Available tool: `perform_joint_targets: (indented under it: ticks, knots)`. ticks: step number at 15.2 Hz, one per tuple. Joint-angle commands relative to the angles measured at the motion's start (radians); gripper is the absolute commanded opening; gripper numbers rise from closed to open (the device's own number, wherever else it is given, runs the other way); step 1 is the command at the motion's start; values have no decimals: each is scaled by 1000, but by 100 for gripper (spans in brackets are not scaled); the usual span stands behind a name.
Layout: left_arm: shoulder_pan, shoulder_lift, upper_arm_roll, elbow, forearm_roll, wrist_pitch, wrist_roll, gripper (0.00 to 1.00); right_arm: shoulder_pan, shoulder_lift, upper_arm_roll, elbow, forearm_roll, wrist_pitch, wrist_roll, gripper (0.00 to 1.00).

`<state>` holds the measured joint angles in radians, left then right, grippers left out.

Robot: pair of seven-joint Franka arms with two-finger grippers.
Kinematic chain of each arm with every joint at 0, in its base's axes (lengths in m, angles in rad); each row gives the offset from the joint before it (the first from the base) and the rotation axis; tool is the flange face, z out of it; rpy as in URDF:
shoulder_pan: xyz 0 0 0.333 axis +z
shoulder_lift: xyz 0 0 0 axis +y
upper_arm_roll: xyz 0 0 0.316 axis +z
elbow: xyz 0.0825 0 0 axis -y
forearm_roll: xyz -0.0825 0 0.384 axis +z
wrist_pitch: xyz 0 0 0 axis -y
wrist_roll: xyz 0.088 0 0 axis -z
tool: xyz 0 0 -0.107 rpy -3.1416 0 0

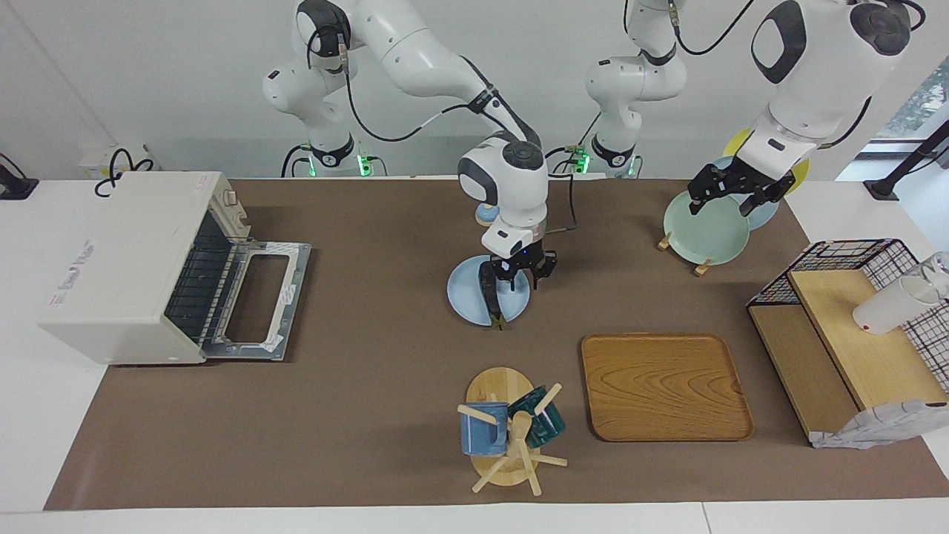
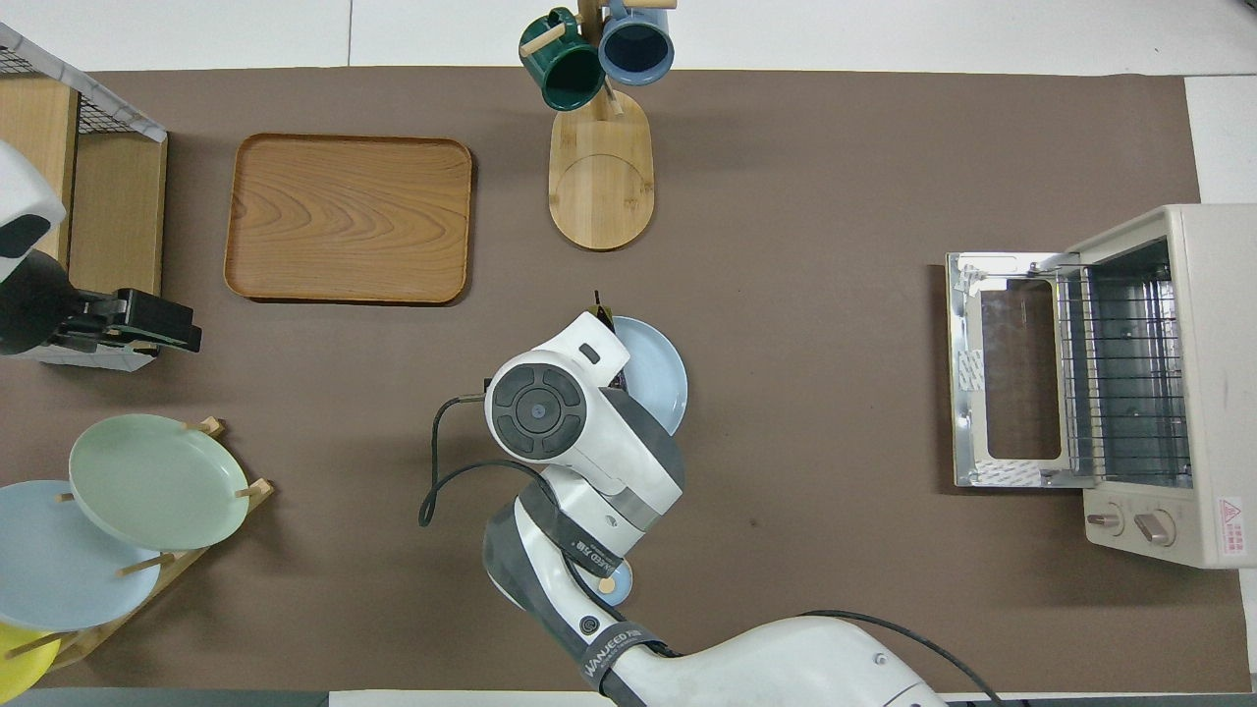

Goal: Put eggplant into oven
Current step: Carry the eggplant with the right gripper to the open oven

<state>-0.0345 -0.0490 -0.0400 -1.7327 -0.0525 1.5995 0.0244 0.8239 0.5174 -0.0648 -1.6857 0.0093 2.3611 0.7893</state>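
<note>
The eggplant (image 1: 491, 297) is long and dark and lies on a light blue plate (image 1: 463, 293) in the middle of the table, its stem tip reaching just past the plate's rim. In the overhead view only its tip (image 2: 599, 304) shows; the arm hides the remainder. My right gripper (image 1: 513, 283) is down at the plate, right beside or on the eggplant. The cream-white oven (image 1: 118, 259) stands at the right arm's end of the table with its door (image 1: 259, 300) folded down open and its wire rack (image 2: 1120, 378) showing. My left gripper (image 1: 730, 194) waits raised between the plate rack and the shelf.
A wooden tray (image 1: 663, 386) and a mug tree (image 1: 508, 434) with two mugs lie farther from the robots than the plate. A plate rack with a green plate (image 1: 704, 226) and a wire-and-wood shelf (image 1: 852, 334) stand at the left arm's end.
</note>
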Motion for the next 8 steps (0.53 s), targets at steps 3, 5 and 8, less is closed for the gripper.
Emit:
perform_joint_targets:
  ticks: [3, 5, 8]
  knots:
    - [-47, -17, 22, -22, 49, 27, 15, 100, 20, -46, 10, -106, -14, 93, -10, 50]
    - [-47, -6, 20, 21, 60, 17, 19, 100, 23, -51, 10, -123, -14, 113, -7, 50]
    - [-56, 3, 23, 28, 63, 16, 20, 100, 21, -54, 10, -134, -14, 113, -11, 41]
